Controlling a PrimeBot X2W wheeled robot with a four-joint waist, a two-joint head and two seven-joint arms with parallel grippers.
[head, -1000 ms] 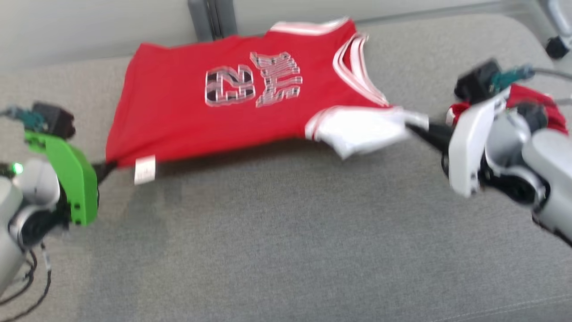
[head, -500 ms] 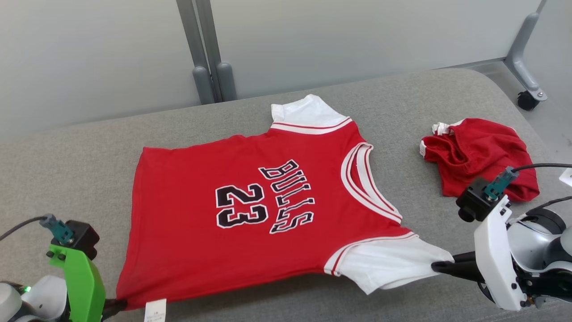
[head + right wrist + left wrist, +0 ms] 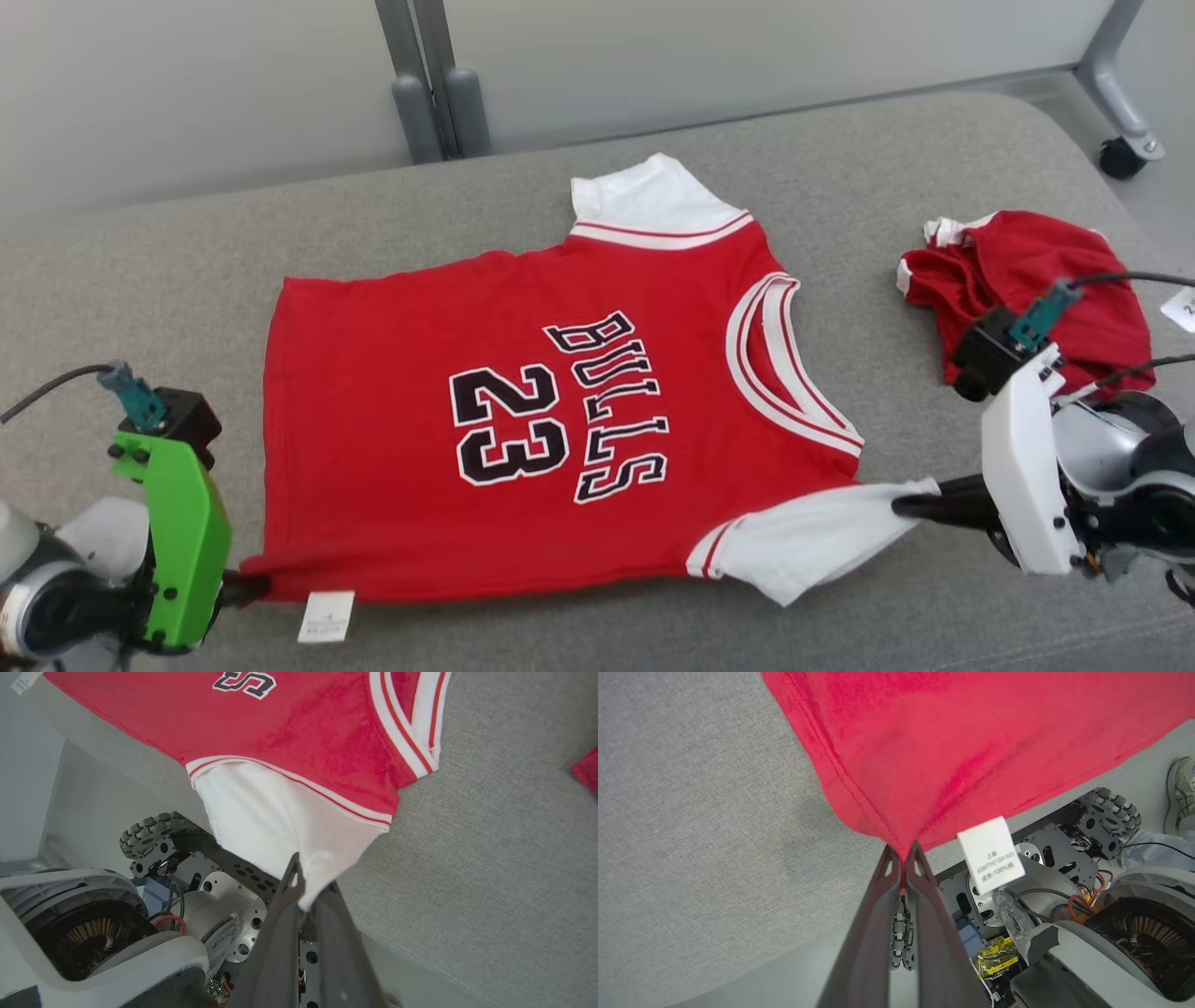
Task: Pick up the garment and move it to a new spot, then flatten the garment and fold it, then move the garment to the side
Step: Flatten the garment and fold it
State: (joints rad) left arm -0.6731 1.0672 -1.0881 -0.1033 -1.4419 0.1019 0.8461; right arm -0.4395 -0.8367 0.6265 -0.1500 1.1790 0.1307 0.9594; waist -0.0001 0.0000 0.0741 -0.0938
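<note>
Green-bracketed left end effector (image 3: 247, 588): fingers pressed together, clamped on the near hem corner of the garment, inside the table's front edge.
White care label (image 3: 991, 861): hangs from the hem just beside the left fingertips; small print on it, too fine to read.
White-bracketed right end effector (image 3: 901, 507): fingers closed on the tip of the near sleeve, pointing toward the robot's left.
Near sleeve (image 3: 275, 826): white, with red-striped trim where it joins the red body; drawn out to a point at the grip.
Robot base: a ribbed wheel (image 3: 147, 833) and dark metal plates show beneath both wrists, below the table edge.
Shoe (image 3: 1181, 793): a person's pale sneaker on the floor at the right edge of the left wrist view.
Garment (image 3: 373, 420): red jersey T-shirt spread print-up on the table, hem to the robot's left, neckline to its right, near edge stretched between the two end effectors.
Lettering (image 3: 560, 420): black-and-white "BULLS 23", turned sideways in the head view.
Table (image 3: 597, 644): grey woven fabric top.
Far sleeve (image 3: 644, 201): white, lying flat.
Second red garment (image 3: 1036, 271): crumpled heap beyond the right wrist, well apart from the T-shirt.
Grey posts (image 3: 434, 84): upright behind the table, against a pale panel.
</note>
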